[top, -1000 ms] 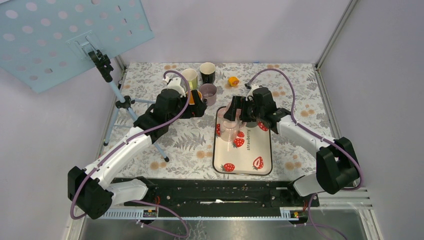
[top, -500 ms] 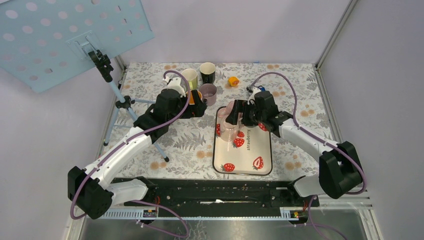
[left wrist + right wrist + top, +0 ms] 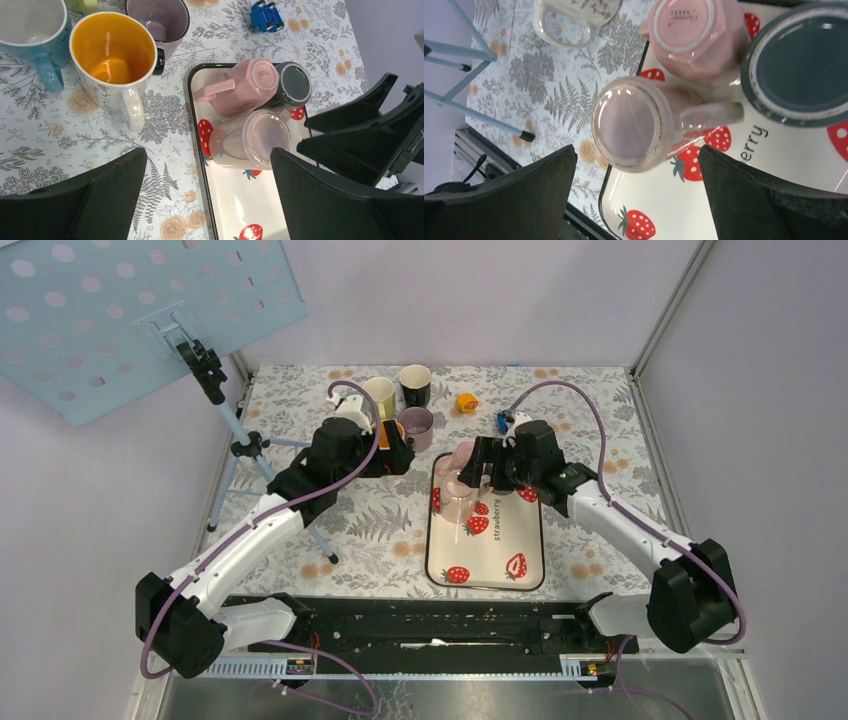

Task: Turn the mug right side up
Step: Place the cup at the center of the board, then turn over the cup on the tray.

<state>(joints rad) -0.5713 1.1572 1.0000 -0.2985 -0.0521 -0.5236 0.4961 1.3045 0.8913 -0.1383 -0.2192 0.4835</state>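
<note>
Three mugs stand upside down on the strawberry tray: a clear glass mug, a pink mug and a dark grey mug. In the right wrist view the glass mug is just beyond the jaws, with the pink mug and the dark mug behind it. My right gripper is open and empty, hovering above the glass mug. My left gripper is open and empty, above the table left of the tray. The glass mug lies ahead of it.
Upright mugs stand left of the tray: orange-lined, blue, purple, plus cream and black further back. A blue toy car and an orange bit lie behind the tray. A tripod stands at the left.
My right gripper has shifted slightly to the right above the tray, still open. The mugs and the left arm have not moved.
</note>
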